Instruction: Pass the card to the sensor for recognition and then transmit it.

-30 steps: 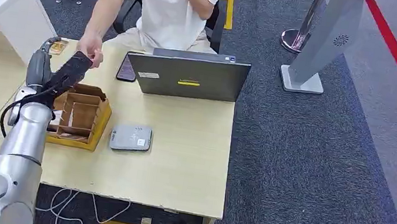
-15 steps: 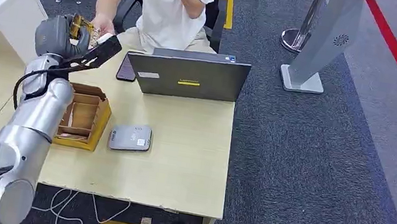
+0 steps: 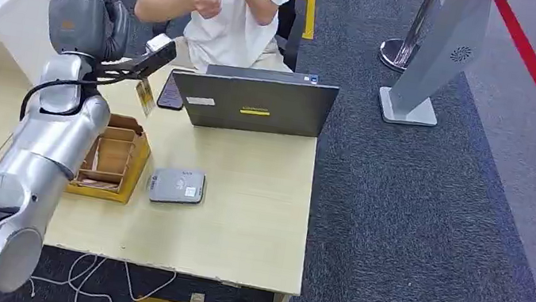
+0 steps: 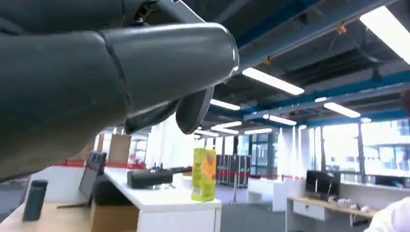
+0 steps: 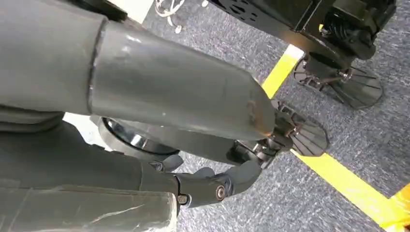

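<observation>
Above the table's (image 3: 254,221) far left corner, my left hand (image 3: 90,22) is raised high, in front of the person (image 3: 226,8) sitting behind the laptop (image 3: 255,105). From the wrist, my thumb and a dark finger (image 4: 193,108) curve over empty air; I cannot tell how wide that hand is or whether it holds anything. A small yellowish card (image 3: 146,96) shows tilted just below my wrist, beside the phone (image 3: 171,93) and the laptop's left corner; I cannot tell whether it is held or loose. The grey sensor (image 3: 176,185) lies flat on the table, just beside the wooden box (image 3: 112,161). My right hand (image 5: 183,111) hangs over the carpet, its fingers (image 5: 217,187) bent, apart from the thumb, holding nothing.
</observation>
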Controlling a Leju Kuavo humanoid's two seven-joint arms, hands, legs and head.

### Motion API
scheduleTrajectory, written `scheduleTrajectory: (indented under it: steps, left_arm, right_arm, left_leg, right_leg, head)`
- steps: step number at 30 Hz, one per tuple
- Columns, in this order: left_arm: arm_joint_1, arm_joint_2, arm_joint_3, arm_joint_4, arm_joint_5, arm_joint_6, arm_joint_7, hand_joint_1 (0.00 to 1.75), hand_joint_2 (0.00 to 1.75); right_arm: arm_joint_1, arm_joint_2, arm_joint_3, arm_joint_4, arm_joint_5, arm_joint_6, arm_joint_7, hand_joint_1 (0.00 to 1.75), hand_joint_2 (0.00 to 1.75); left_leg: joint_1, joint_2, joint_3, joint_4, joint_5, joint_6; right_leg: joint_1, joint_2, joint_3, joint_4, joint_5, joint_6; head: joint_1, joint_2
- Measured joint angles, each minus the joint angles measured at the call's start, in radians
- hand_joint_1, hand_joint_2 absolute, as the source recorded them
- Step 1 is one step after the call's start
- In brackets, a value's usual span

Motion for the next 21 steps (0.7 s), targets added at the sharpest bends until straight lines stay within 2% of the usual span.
scheduleTrajectory:
  steps: [5,19,21]
  left_arm:
    - [0.007,-0.019,-0.022,-0.005,0.004,0.008,-0.031,1.75,0.0]
    - [0.026,-0.053,-0.04,-0.027,0.013,0.008,-0.048,1.75,0.0]
    - [0.034,-0.057,-0.04,-0.037,0.034,0.008,-0.078,1.75,0.0]
  right_arm:
    - [-0.01,0.003,0.003,-0.006,-0.005,-0.003,0.048,0.0,0.0]
    - [-0.012,0.005,0.004,-0.011,-0.015,-0.008,0.049,0.0,0.0]
    - [-0.012,0.005,0.004,-0.011,-0.018,-0.015,0.047,0.0,0.0]
  left_leg:
    - [0.0,0.0,0.0,0.0,0.0,0.0]
    - [0.0,0.0,0.0,0.001,0.0,0.0]
    - [0.0,0.0,0.0,0.001,0.0,0.0]
  right_leg:
    - [0.0,0.0,0.0,0.0,0.0,0.0]
    - [0.0,0.0,0.0,0.0,0.0,0.0]
    - [0.0,0.0,0.0,0.0,0.0,0.0]
  head:
    - [0.0,0.0]
    - [0.0,0.0]
    - [0.0,0.0]
